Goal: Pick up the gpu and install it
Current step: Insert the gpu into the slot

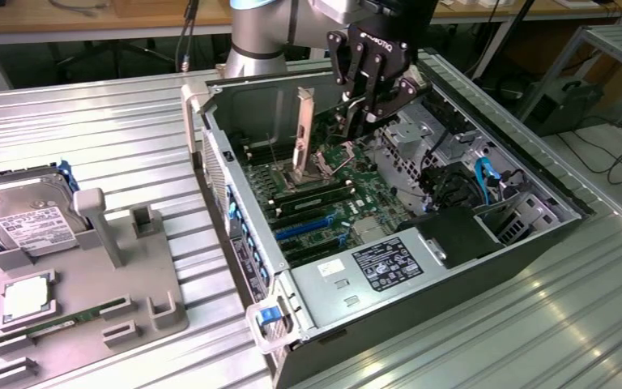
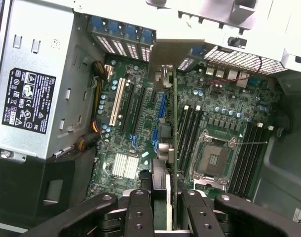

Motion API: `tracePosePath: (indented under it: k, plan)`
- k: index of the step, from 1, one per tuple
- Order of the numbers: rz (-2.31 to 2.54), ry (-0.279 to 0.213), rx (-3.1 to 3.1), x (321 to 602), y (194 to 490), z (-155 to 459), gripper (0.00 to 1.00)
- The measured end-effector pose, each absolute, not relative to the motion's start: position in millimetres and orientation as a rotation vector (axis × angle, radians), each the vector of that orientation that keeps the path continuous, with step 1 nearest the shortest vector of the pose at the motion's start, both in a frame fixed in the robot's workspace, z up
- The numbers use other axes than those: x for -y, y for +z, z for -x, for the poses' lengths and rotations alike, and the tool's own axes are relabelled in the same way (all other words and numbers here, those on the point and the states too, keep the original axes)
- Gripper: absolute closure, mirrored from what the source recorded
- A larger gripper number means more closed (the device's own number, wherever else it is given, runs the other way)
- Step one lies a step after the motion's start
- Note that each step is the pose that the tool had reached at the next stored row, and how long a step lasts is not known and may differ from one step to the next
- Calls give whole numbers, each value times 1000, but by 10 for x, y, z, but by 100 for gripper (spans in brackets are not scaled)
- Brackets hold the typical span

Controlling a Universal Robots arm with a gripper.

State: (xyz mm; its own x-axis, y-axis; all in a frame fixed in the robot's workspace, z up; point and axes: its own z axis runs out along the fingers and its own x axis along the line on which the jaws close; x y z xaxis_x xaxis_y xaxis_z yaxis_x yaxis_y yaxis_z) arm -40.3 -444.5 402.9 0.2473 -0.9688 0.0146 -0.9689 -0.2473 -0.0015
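Half of the job looks done. The end effector is clamped on the gpu, so the card is picked up and is off the desk. It hangs over the open computer case, standing on its edge. Its pale metal strip is on the side toward the exterior view's left.

In the wrist view the gpu looks like a thin line between the two fingers. It runs over the green board, close beside the long slots.

The other half is not done yet. The card is not sitting in any slot. Its bottom edge seems to be above the board, but how high is hard to tell.

On the grey holder, at the exterior view's left, the hard drive rests in its place.
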Motion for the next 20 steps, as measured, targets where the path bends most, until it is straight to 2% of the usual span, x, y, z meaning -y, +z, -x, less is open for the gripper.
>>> tracePosePath:
  k: [20]
  plan:
    - [-2365, 19, 2055, 4446, 3811, 409, 72]
